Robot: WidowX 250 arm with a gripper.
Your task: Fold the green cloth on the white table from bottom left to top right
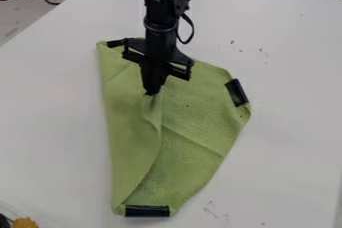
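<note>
The gripper [153, 90] is pinching the green cloth [194, 109], and the fold is looking about half done, with the black patch [236, 92] right of the gripper waiting uncovered

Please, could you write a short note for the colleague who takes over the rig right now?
Gripper: over the middle of the cloth, jaws shut on a pinch of it.
Cloth: on the table, black tape at its right edge.
Done: the left side is folded over, partway across.
Left: bring the pinched part to the top right, lay it flat, let go. The fold may slip back if released here.
</note>
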